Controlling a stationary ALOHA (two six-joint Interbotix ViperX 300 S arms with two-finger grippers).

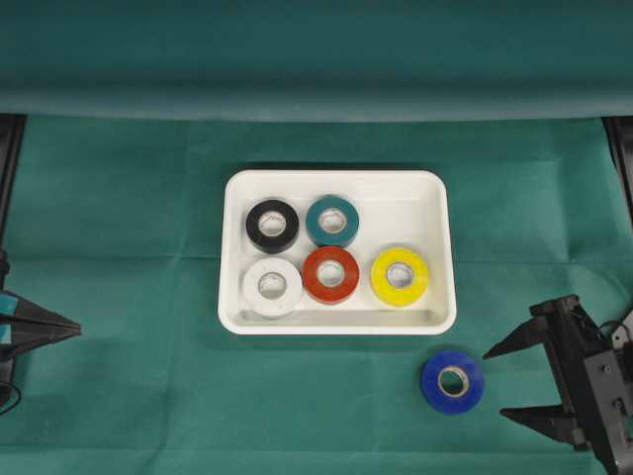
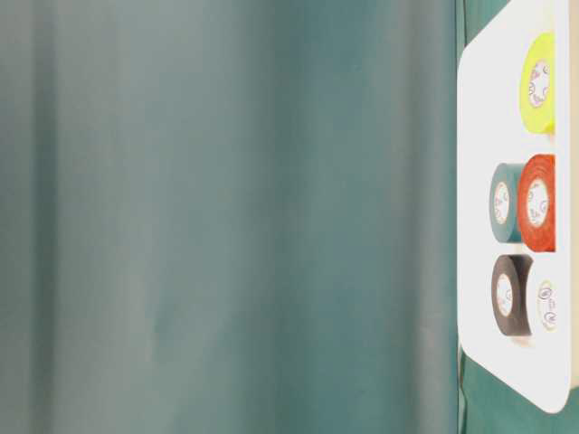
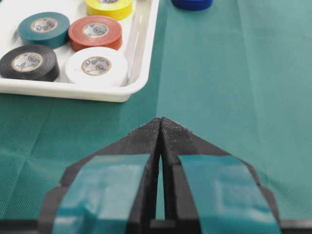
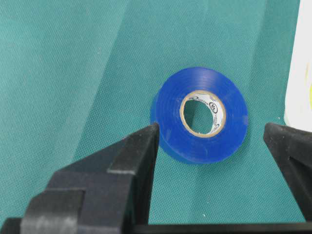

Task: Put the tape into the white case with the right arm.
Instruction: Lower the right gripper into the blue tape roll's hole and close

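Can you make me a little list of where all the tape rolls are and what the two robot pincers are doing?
In the white case: black roll, teal roll, white roll, red roll, yellow roll
Outside the case: blue roll, flat on the green cloth
Right pincer: open, beside the blue roll, not gripping it
Left pincer: shut, holding nothing

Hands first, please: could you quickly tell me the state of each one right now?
Left hand: closed, holding nothing.
Right hand: open, empty; the blue tape lies on the cloth ahead of it.
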